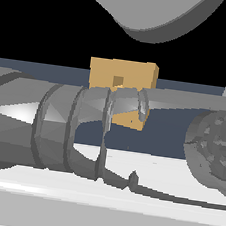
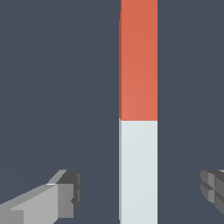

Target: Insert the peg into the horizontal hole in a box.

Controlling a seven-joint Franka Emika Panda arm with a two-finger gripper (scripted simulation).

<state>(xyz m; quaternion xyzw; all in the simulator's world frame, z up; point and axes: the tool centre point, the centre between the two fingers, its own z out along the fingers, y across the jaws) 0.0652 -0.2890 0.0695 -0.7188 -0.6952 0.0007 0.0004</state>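
In the wrist view the peg lies flat on the dark floor, one half orange-red, the other pale grey-white. My gripper is open above the white half, with one finger on each side of the peg, well apart from it and not touching. In the exterior view the tan box stands in the middle distance with its small square hole facing the camera. The arm's grey links hide the box's lower part and the peg there.
Large grey arm segments fill the exterior view's foreground and another grey part hangs across its upper edge. A dark blue-grey floor lies around the box.
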